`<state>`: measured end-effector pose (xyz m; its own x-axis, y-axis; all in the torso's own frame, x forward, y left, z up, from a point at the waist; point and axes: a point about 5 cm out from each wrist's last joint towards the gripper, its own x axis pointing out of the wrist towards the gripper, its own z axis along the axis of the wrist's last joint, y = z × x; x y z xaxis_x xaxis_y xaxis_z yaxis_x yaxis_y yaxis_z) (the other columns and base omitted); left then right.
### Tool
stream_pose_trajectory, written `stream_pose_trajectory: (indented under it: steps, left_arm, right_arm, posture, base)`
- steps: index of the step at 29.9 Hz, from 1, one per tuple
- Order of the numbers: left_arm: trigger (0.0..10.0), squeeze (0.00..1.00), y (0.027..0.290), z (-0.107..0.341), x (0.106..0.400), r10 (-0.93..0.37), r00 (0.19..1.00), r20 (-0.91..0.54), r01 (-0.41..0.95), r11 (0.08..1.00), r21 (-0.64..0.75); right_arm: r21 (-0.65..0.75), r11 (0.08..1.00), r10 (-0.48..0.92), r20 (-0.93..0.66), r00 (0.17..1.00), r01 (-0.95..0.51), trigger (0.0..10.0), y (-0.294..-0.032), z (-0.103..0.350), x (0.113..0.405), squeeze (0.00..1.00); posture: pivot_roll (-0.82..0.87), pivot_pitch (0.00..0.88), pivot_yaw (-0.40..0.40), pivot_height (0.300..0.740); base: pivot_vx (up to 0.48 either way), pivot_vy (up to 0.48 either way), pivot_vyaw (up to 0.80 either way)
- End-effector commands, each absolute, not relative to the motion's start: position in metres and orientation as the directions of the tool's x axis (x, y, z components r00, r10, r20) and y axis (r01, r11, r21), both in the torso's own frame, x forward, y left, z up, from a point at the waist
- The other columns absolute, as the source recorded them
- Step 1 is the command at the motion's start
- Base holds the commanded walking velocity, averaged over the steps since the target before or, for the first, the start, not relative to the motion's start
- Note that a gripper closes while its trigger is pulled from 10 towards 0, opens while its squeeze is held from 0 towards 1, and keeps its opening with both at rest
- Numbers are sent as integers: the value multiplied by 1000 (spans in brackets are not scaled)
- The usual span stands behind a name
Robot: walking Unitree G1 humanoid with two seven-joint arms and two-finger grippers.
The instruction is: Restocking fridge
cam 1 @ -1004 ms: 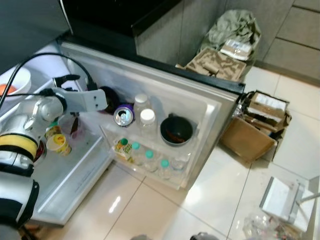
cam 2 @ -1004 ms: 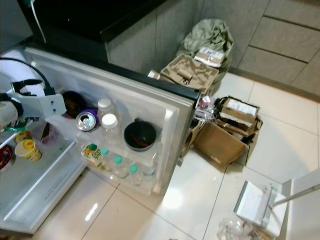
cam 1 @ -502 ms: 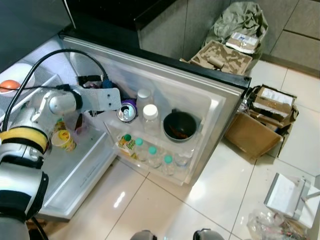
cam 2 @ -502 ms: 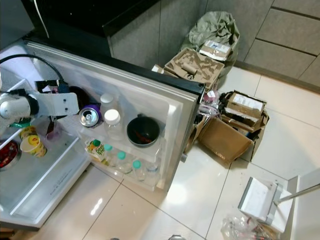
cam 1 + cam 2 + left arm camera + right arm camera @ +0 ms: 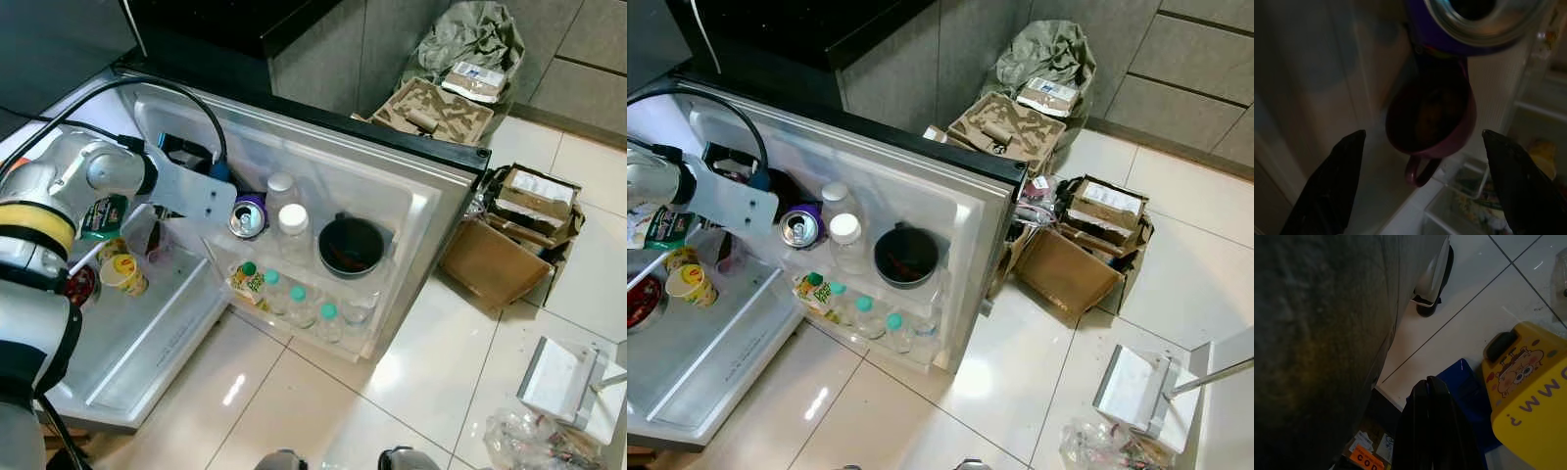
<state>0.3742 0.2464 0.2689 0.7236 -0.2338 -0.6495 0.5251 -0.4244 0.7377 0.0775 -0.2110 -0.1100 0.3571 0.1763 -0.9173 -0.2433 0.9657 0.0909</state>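
Purple mug [image 5: 1431,122] before left gripper [image 5: 1420,186] (fingers apart)

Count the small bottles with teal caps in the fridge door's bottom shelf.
3 teal-capped bottles in the bottom door shelf: one beside the green-capped juice bottle, one in the middle, one farthest along. More may be hidden behind the shelf wall.

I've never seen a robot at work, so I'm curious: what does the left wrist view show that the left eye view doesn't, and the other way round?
The left wrist view adds a close look between the left tool's open fingers at a dark purple mug and its handle. The left eye view adds the whole fridge door, its white-capped bottles, a black bowl, the silver left arm and cardboard boxes on the floor. Both share the purple can next to the mug.
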Motion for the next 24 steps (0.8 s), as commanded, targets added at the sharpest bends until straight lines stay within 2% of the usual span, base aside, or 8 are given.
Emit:
stream_pose_trajectory:
  steps: [1,4,9,13,24]
  left_arm:
    - [10000,0,258,275,370,-180,717,-673,541,-465,701]
    - [10000,0,258,274,369,-174,702,-691,553,-478,682]
    - [10000,0,255,268,374,-91,702,-706,527,-600,601]
    - [10000,0,247,262,377,-81,702,-708,491,-666,562]
    - [10000,0,239,255,384,-104,746,-658,417,-697,583]
  right_arm:
    - [115,964,192,-926,326,-241,10000,-205,-113,66,0]
    - [115,964,191,-926,326,-240,10000,-205,-113,66,0]
    - [116,965,190,-928,320,-237,10000,-206,-113,62,0]
    - [113,965,188,-929,318,-238,10000,-208,-113,61,0]
    - [110,966,184,-928,324,-234,10000,-208,-113,61,0]
  posture:
    - [53,203,46,740]
    - [53,205,54,740]
    - [53,210,52,740]
    - [52,210,50,740]
    - [41,210,57,740]
  base:
    - [0,0,0]
    - [0,0,0]
    - [0,0,0]
    - [0,0,0]
    - [0,0,0]
